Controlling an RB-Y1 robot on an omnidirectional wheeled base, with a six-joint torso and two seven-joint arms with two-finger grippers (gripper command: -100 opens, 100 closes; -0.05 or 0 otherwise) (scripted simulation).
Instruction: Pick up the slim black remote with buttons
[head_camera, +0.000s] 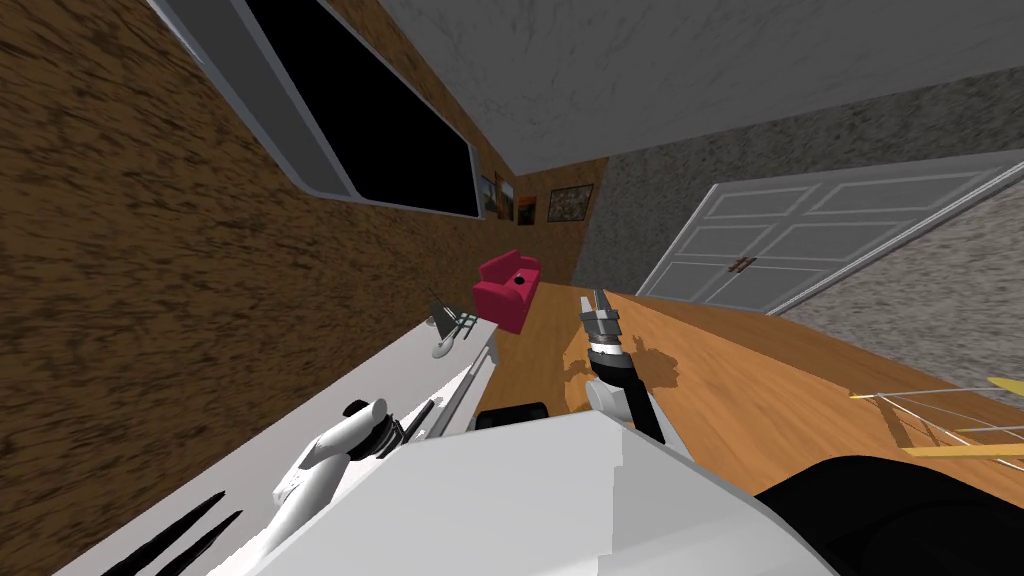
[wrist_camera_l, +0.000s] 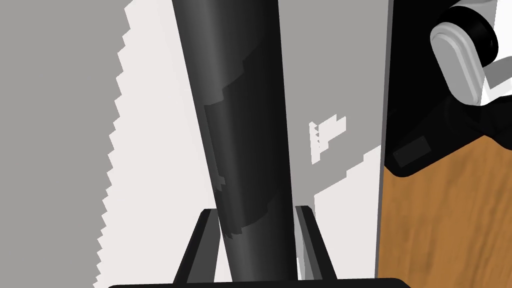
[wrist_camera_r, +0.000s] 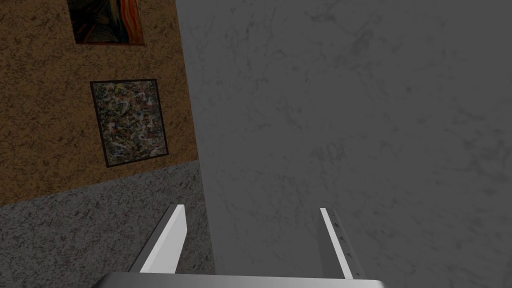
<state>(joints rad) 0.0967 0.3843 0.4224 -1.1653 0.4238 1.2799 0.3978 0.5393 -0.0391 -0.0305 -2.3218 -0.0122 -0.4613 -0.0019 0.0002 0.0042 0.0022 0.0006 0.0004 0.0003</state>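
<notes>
Left gripper clamps the slim black remote across its narrow sides — it lies over the white table, at my ten o'clock. Likely light, stiff, smooth; a hold near mid-length should keep it level. No brand or writing reads. Right gripper hangs spread, at one o'clock.

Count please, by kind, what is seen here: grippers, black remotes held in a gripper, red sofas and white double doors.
Grippers: 2 (left gripper, right gripper)
Black remote, held between the left gripper's fingers: 1
Red sofa: 1
White double door: 1
Total: 5
</notes>
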